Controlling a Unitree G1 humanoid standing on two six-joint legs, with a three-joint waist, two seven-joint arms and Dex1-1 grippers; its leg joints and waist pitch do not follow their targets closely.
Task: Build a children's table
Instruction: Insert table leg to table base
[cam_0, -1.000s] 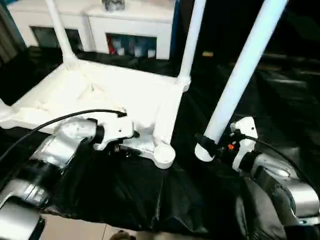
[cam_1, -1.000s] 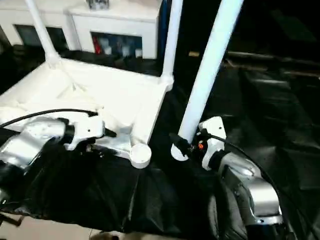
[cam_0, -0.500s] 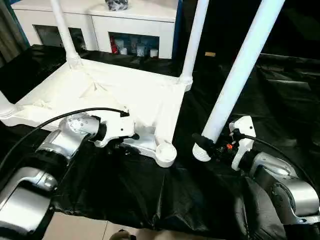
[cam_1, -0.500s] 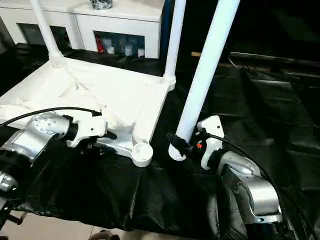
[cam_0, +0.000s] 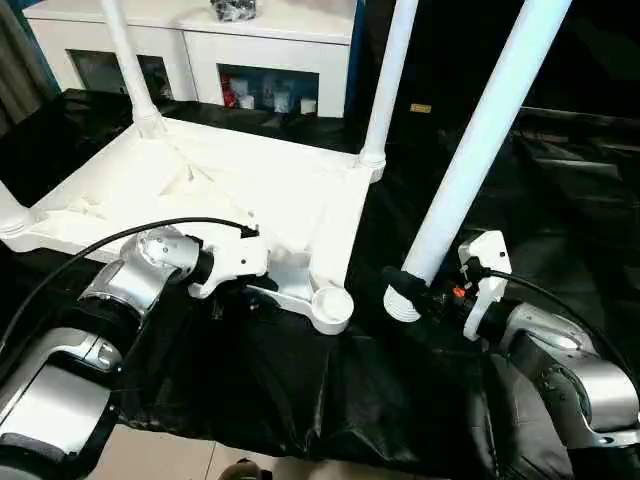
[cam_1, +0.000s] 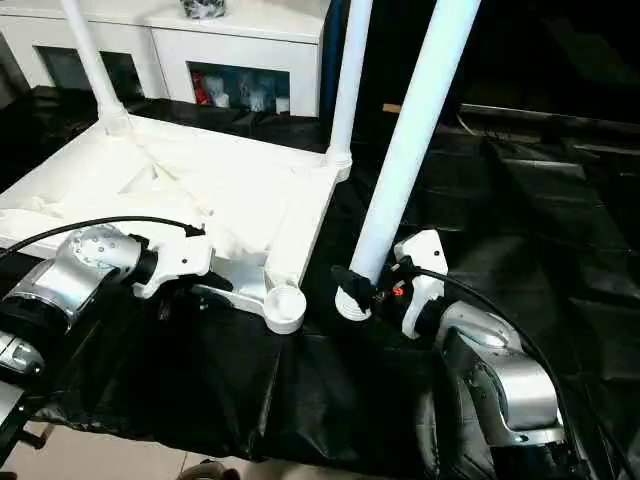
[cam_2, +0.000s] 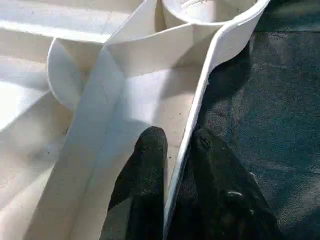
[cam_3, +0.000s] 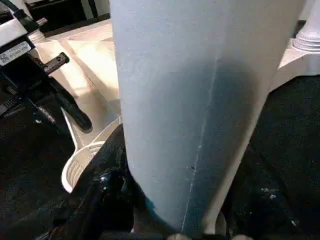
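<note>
My left gripper (cam_2: 172, 150) is pinched on the tabletop's (cam_0: 240, 185) near rim, one finger inside, one outside, right beside the empty corner socket (cam_0: 331, 305). The tabletop lies upside down on the black sheet (cam_0: 300, 390). My right gripper (cam_0: 425, 297) clamps the loose leg (cam_0: 480, 140) near its base, leaning, just beside that socket.

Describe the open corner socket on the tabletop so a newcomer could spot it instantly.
Find the upturned white tabletop on the black sheet. Follow its near edge, which the left gripper clamps, toward the right gripper holding a loose leg. The socket is the round cup at that corner, with no leg in it.
</note>
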